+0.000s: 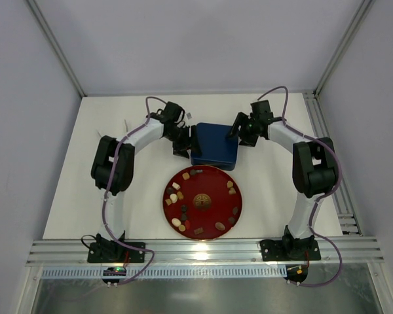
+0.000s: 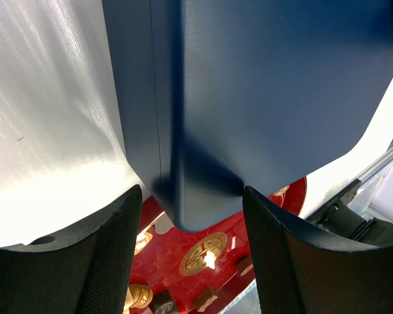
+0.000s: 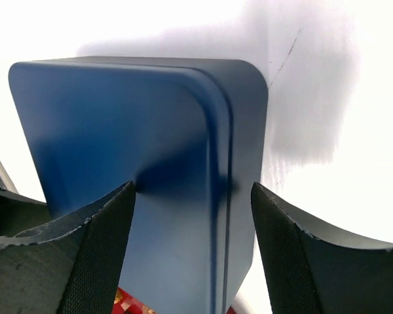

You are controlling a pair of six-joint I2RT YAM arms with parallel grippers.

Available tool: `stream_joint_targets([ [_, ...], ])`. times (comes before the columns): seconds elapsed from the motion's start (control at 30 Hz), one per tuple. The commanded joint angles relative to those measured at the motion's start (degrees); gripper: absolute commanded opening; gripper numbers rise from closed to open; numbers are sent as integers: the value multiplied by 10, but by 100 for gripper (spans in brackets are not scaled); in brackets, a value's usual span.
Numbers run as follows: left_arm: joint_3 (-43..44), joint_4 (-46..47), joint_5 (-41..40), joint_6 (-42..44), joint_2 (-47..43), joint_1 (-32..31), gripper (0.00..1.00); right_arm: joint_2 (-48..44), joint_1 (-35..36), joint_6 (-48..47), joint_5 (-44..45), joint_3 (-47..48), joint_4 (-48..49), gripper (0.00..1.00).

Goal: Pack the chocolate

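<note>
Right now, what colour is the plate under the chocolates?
The plate is red, gold emblem centred; top external view.

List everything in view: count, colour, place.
chocolates: about nineteen; dark brown, tan, cream; ringed around the plate
plate: one; red, gold emblem; table centre, just nearer than the tin
tin: one; dark blue, lid on; beyond the plate
table: one; white
left gripper: one; black; open, at the tin's left edge
right gripper: one; black; open, at the tin's right edge
</note>
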Motion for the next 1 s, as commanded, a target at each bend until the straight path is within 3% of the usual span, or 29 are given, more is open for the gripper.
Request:
stream_joint_targets([
  [0.0, 23, -36, -40, 7, 17, -3, 62, 18, -13, -8, 22, 25, -7, 72],
  [0.4, 69, -65, -57, 5, 53, -3, 61, 81, -24, -21, 48, 48, -30, 54],
  [0.53, 82, -79, -62, 8, 60, -3, 61, 97, -28, -22, 50, 54, -34, 42],
  [0.67, 97, -91, -67, 9, 66, -3, 61, 110, -30, -26, 55, 61, -37, 36],
  [0.97, 131, -122, -76, 15, 88, -3, 61, 132, -28, -49, 69, 73, -67, 31],
])
